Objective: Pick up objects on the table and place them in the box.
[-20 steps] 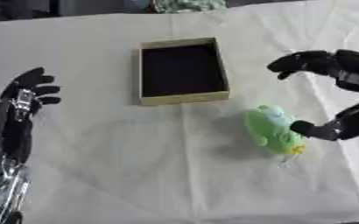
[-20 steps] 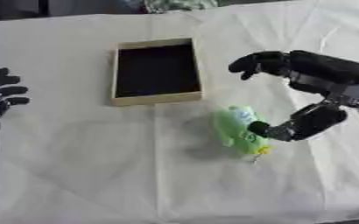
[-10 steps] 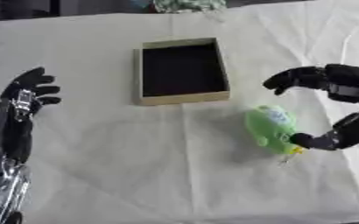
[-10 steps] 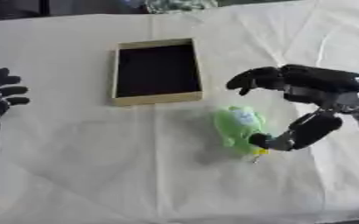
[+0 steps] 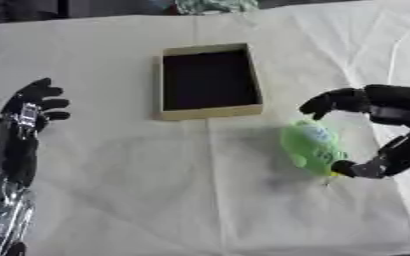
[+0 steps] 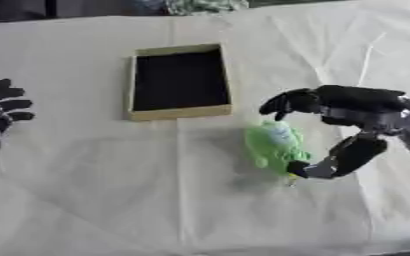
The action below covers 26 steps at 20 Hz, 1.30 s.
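Lowered since the earlier frames, the right hand (image 6: 348, 125) is now set around the green plush toy (image 6: 274, 142), fingers arched over its top and thumb at its lower end, spread wide and not yet closed. Grasp step is judged in hand; closing, lifting and carrying to the box (image 5: 210, 111) up-left of the hand is called for. More of the right forearm is shown by the right eye view, more of the idle open left hand (image 5: 29, 107) by the left.
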### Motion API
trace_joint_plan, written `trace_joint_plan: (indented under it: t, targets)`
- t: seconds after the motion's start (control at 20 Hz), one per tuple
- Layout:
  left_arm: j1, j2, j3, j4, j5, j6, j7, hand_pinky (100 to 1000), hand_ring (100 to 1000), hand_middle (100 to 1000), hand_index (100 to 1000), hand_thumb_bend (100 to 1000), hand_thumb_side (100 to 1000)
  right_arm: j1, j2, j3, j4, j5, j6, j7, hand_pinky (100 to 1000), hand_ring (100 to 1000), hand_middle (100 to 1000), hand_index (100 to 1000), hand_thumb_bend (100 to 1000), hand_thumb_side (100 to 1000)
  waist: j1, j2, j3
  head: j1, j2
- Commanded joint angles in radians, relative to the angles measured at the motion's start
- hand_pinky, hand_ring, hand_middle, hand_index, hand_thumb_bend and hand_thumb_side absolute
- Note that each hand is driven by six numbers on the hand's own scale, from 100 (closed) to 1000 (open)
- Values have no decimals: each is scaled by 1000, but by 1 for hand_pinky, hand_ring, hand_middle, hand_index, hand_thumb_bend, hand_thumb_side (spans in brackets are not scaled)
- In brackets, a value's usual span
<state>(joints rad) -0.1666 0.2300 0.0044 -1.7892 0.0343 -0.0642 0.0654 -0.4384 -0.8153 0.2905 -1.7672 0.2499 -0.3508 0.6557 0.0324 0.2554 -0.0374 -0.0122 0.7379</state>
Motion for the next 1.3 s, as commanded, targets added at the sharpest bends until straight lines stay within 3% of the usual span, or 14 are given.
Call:
trace_joint_plan:
  t: [0.05, 0.35, 0.6, 1.3]
  targets:
    - [-3, 21, 6, -14, 0, -2, -4, 666, 702, 691, 833, 181, 807, -6, -30, -6, 20, 10, -2, 6, 845, 820, 922, 990, 330, 390, -3, -18, 1, -2, -3]
    - [-2, 21, 6, -14, 1, -2, -5, 666, 702, 691, 833, 181, 807, -5, -25, -4, 66, 49, -12, 3, 862, 834, 934, 993, 339, 397, -3, -17, 3, -1, -2]
    - [-2, 21, 6, -14, 1, -2, -5, 666, 702, 691, 833, 181, 808, -8, -19, -1, 80, 81, -20, -4, 926, 916, 952, 996, 343, 401, -2, -17, 2, -1, -1]
    - [-1, 20, 4, -14, 2, -1, -8, 666, 704, 691, 833, 180, 809, -42, 6, 21, 112, 111, -28, 15, 923, 910, 954, 999, 334, 417, 2, -18, 3, -5, -1]
